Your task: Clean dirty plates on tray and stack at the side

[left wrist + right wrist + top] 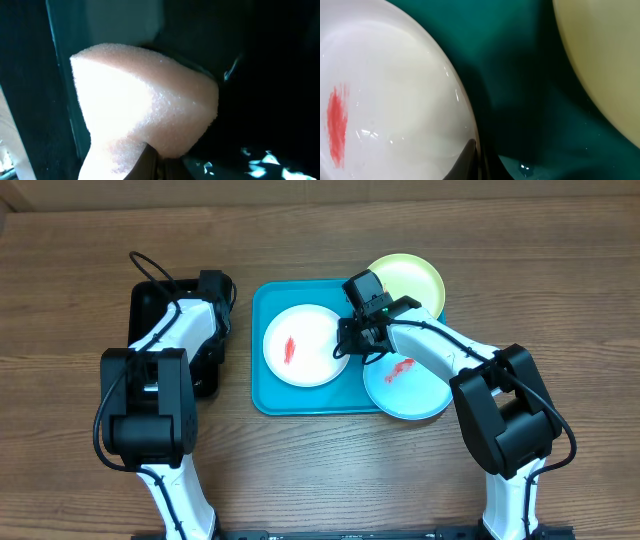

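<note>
Over the black tray [141,304], left tool [212,288] clamps the sponge [145,95]; right tool [360,338] grips the white plate's rim.

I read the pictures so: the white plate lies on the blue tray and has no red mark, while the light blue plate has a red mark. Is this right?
Not quite. The white plate does lie on the blue tray, but it has a red mark too, left of its middle. The overhead view shows it, and so does the right wrist view. The light blue plate has a red mark, as you say.
</note>
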